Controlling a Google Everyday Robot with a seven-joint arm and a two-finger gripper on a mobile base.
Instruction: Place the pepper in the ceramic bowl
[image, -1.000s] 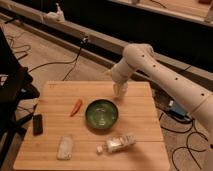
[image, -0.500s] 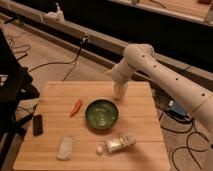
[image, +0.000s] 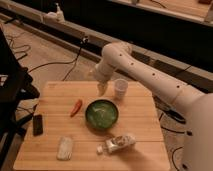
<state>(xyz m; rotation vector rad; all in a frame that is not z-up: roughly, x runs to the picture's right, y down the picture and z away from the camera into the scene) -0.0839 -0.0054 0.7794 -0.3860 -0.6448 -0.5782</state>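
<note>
— One pepper is lying flat on the wooden table, right? Where is the gripper hanging?

— It is hanging over the back part of the table, pointing down. The pepper is lying lower in the picture and a bit to the left of it, well apart from it. The gripper is not holding the pepper, and I cannot tell if it is spread wide or closed up.

— Is the pepper touching the ceramic bowl?

— No. It is lying just beside the bowl's left rim, with a thin strip of wood showing between them.

— Is there room around it?

— Yes. Bare wood is showing all around the pepper. A black thing is lying near the left edge. A white pack and a little bottle are lying near the front edge. A white cup is standing just right of the gripper.

— What is different from a moment ago?

— The arm is leaning further left now, so the gripper is sitting closer to the pepper's side. Pepper and bowl are staying put.
</note>
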